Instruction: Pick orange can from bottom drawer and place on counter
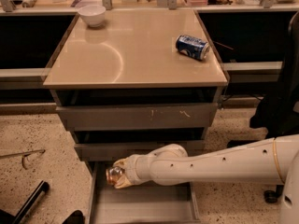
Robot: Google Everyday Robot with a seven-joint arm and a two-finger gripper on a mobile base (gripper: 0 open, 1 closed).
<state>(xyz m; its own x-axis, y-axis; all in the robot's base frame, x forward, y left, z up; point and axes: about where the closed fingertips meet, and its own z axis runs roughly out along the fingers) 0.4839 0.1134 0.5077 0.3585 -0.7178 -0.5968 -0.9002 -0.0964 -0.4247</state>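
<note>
The counter [140, 55] is smooth, glossy beige, and the bowl [91, 14] on it is glossy white. The drawer [140, 204] is matt grey metal; the drawer front [140, 117] above shows white scratches. The gripper [118, 174], of smooth pale plastic, clasps the shiny, dented metal orange can [112, 175] over the drawer's left side.

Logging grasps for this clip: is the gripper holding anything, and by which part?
The gripper, over the open bottom drawer, holds the orange can by its sides, one end showing.
</note>
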